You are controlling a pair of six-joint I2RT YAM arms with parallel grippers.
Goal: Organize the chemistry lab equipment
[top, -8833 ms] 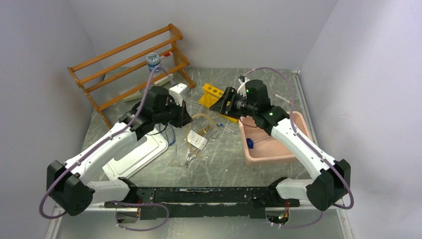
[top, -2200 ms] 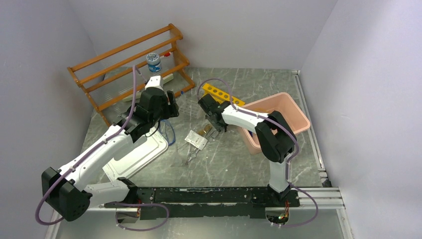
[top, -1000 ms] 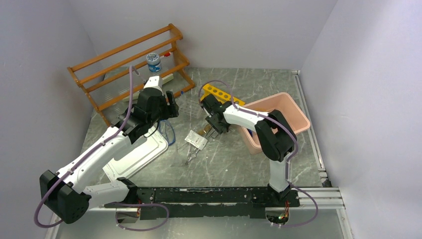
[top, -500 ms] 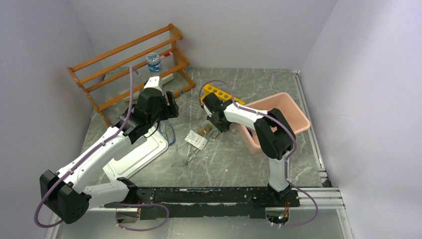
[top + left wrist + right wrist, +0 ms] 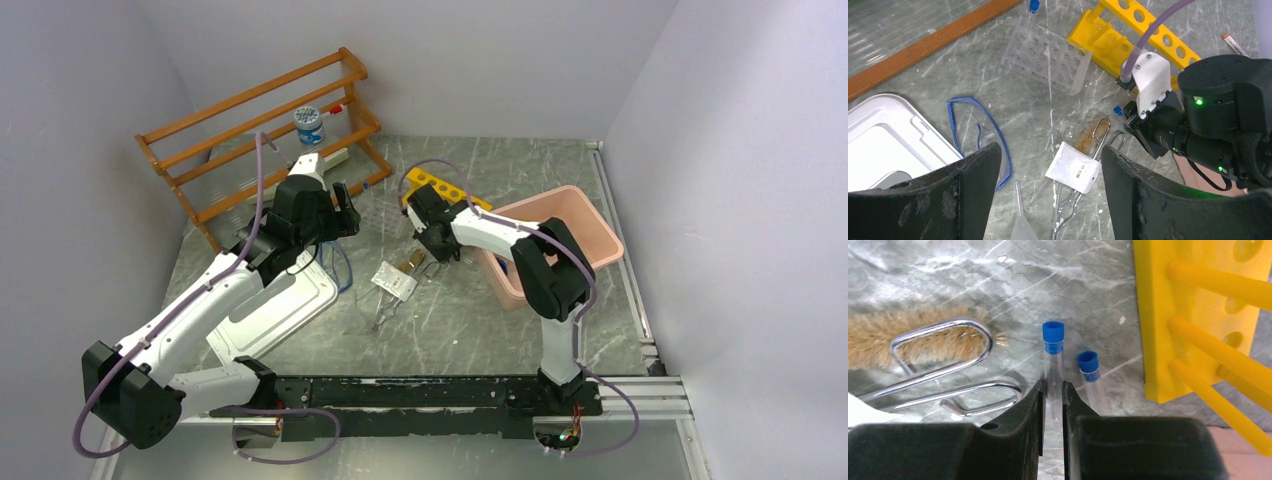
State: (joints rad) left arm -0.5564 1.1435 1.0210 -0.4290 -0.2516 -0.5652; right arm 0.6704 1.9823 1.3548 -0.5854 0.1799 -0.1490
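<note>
Two clear tubes with blue caps lie on the table beside the yellow rack (image 5: 1198,315). My right gripper (image 5: 1053,390) is down over the left tube (image 5: 1053,360), its jaws pressed against the glass on both sides. The other tube (image 5: 1092,377) lies just right of the jaws. A tan brush (image 5: 908,340) with a wire handle lies to the left. My left gripper (image 5: 1050,195) hangs open above the white packet (image 5: 1073,167), the metal tweezers (image 5: 1068,220) and a plastic pipette (image 5: 1020,222), holding nothing. From above, the right gripper (image 5: 437,255) is beside the packet (image 5: 394,281).
A pink bin (image 5: 590,230) stands right of the right arm. The wooden shelf rack (image 5: 260,130) with a jar (image 5: 309,125) is at the back left. A white tray lid (image 5: 280,310), blue safety glasses (image 5: 975,130) and a clear tube rack (image 5: 1048,60) lie nearby.
My right gripper's jaws have closed in around the blue-capped tube over the last second. The left arm moved aside earlier and its gripper opened.
</note>
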